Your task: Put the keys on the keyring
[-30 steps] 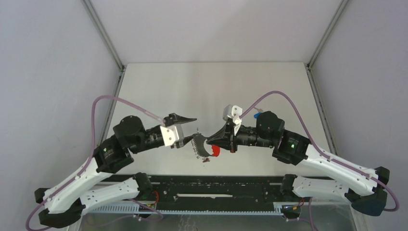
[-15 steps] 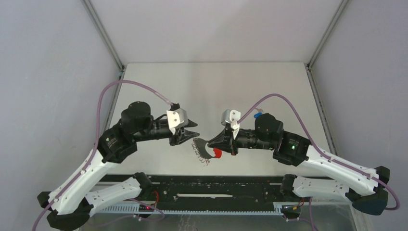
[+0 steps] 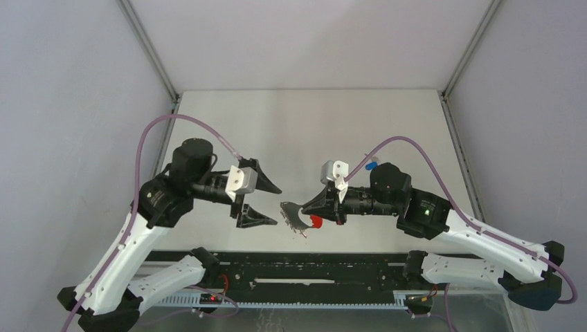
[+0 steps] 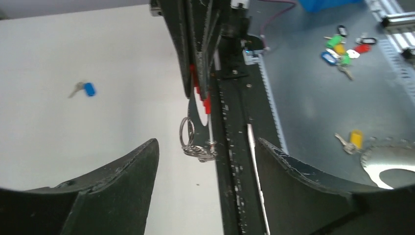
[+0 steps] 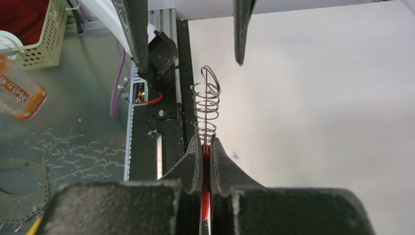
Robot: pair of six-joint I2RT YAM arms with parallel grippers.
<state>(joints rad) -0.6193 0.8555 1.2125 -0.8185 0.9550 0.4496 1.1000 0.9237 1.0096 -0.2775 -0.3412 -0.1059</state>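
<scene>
My right gripper (image 3: 294, 211) is shut on the keyring's red band (image 3: 315, 220) and holds it above the table's near edge. The silver rings (image 3: 299, 232) stick out past its tips. In the right wrist view the gripper (image 5: 206, 142) pinches the red band (image 5: 206, 164), with the rings (image 5: 206, 105) beyond. My left gripper (image 3: 257, 202) is wide open and empty, a little left of the rings. In the left wrist view the rings (image 4: 193, 144) hang level with its fingertips (image 4: 151, 147). The blue-tagged key (image 3: 370, 164) lies on the table behind the right arm, and shows in the left wrist view (image 4: 85, 89). No red-tagged key shows on the table.
The black base rail (image 3: 311, 266) runs along the table's near edge, under the keyring. Off the table, the left wrist view shows several spare keys with coloured tags (image 4: 342, 46) and a yellow-tagged key (image 4: 352, 139). A basket (image 5: 39, 34) and an orange bottle (image 5: 17, 93) stand beside the table.
My left gripper has moved towards the table's near edge, and its jaws have opened wide. My right gripper keeps hold of the red band and has barely moved.
</scene>
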